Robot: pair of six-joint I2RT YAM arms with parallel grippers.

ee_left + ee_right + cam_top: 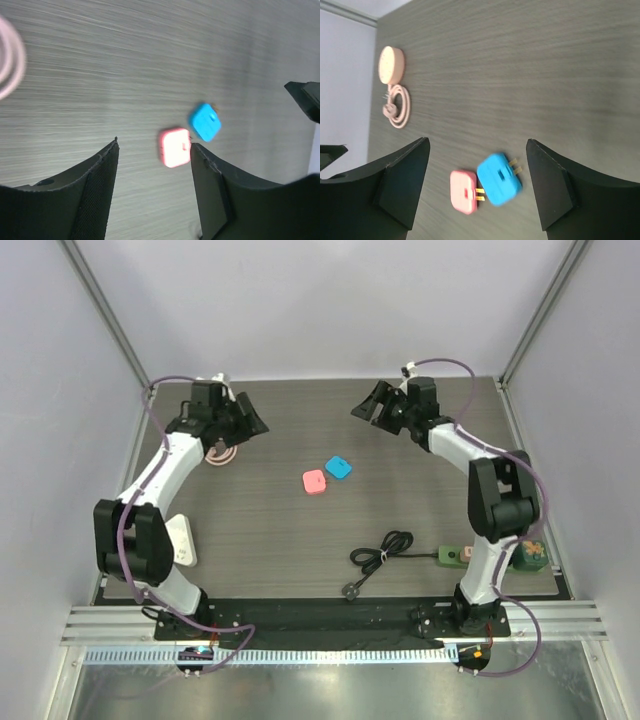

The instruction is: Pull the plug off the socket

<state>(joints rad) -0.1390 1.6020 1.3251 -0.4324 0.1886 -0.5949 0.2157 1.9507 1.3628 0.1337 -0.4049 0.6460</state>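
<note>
**A:** Where is the power strip?

**B:** The green power strip (450, 557) lies at the near right corner of the bench (290, 530), close against the right arm's base. The arm's lower links hide its middle. Its black cord (385, 550) lies coiled just to its left and trails toward the front edge.

**A:** Is either claw near it?

**B:** No. Both are well apart from it, at the far side of the bench. The right claw (368, 407) hangs at the far right of centre, with the strip back by its own arm's base. The left claw (248, 422) is at the far left, diagonally across the bench from the strip.

**A:** How do the claws stand?

**B:** The left claw (154, 144) has its jaws apart with nothing between them. The right claw (477, 141) is spread wide and is also empty.

**A:** What do the wrist cameras see?

**B:** Neither shows the strip. Both look down on a pink plug (464, 191) and a blue plug (499, 178), which lie loose and just beside each other mid-bench. The right wrist view also takes in a round pink reel (391, 64) with its cord looped beside it, under the left arm.

**A:** Anything plugged into the strip?

**B:** Small coloured bits sit on it, but they are too small to make out.
</note>
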